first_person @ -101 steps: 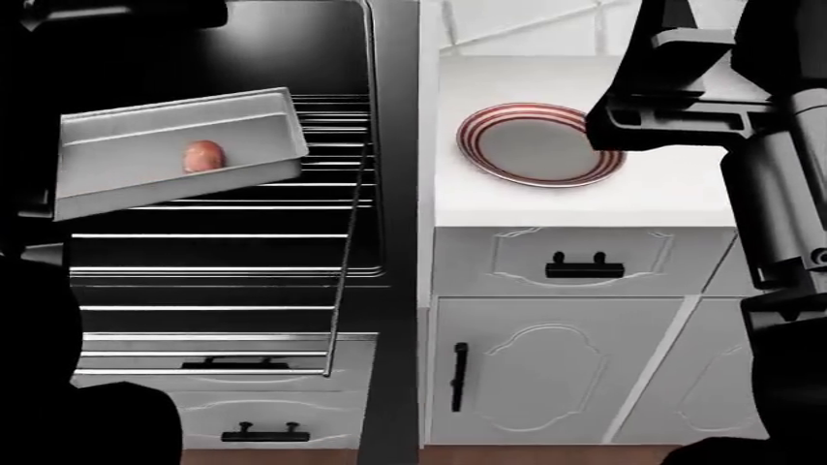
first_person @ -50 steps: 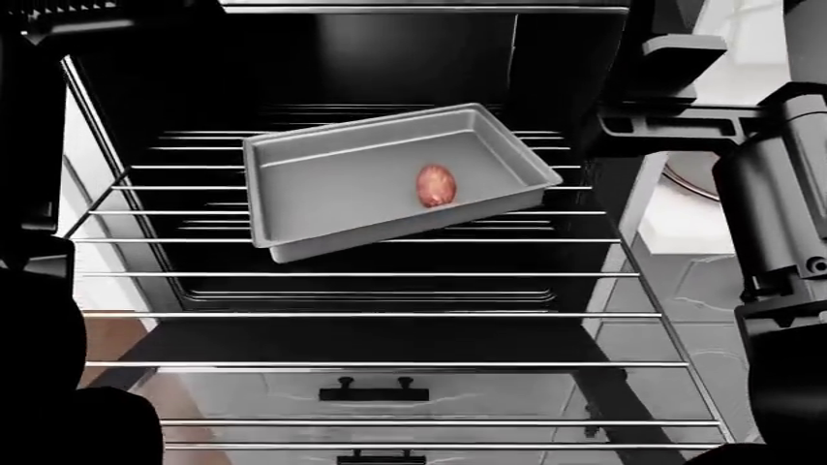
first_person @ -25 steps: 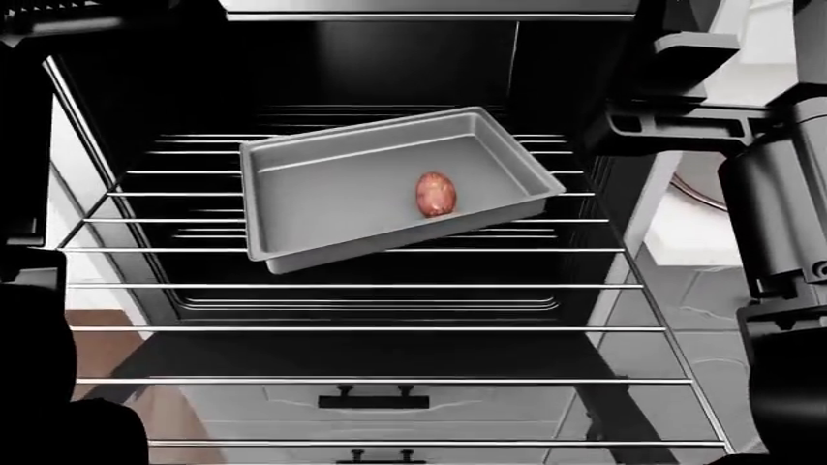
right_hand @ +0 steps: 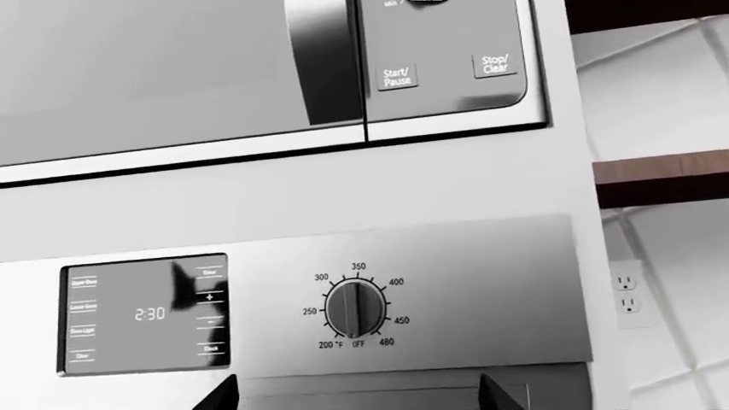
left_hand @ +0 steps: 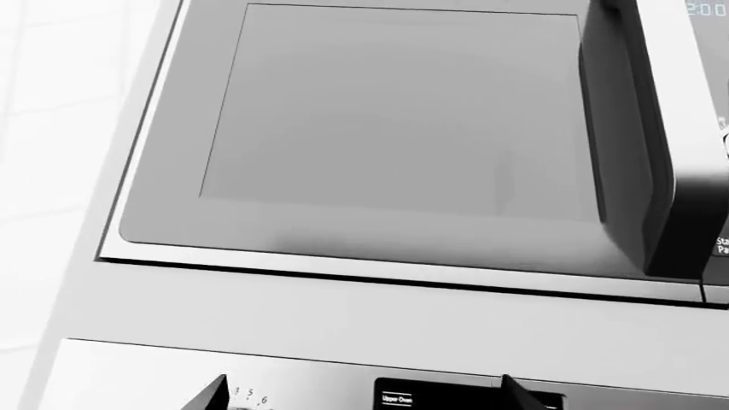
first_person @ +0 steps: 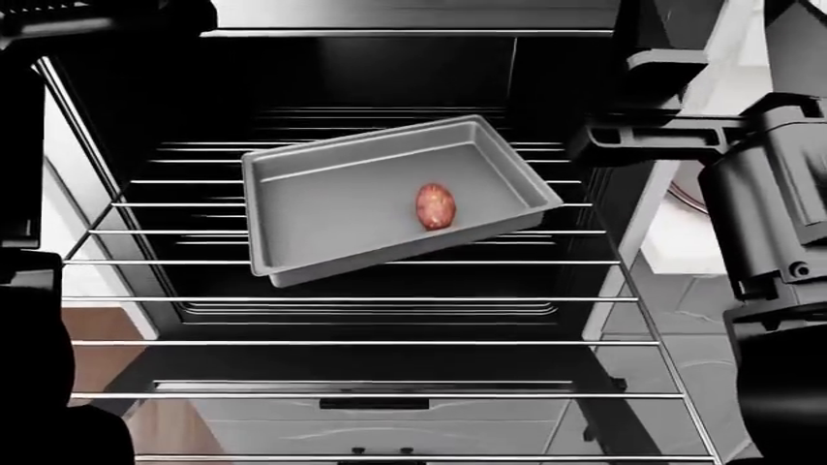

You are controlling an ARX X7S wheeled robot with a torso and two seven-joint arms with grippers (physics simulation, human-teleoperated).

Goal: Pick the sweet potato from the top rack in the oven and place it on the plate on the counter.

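Observation:
The sweet potato (first_person: 436, 206), small and reddish-pink, lies in a tilted grey baking tray (first_person: 323, 208) on a pulled-out wire rack (first_person: 362, 262) of the open black oven (first_person: 387, 73). Only a sliver of the striped plate (first_person: 685, 199) shows on the white counter (first_person: 665, 242), behind my right arm (first_person: 776, 194). My left gripper (left_hand: 364, 401) is open and empty, facing a microwave door (left_hand: 399, 111) high above the oven. The right gripper (right_hand: 358, 397) is also open and empty, facing the oven's control panel (right_hand: 358, 307). Both are far from the potato.
The wire rack sticks out toward me over the dropped oven door. My left arm (first_person: 33, 320) fills the left edge of the head view. A wall outlet (right_hand: 624, 289) sits right of the control panel. White cabinets (first_person: 685, 310) stand below the counter.
The head view swung from the counter and plate over to the oven and now faces its cavity. In the last half second the tray slid slightly lower in the picture and my right arm edged left.

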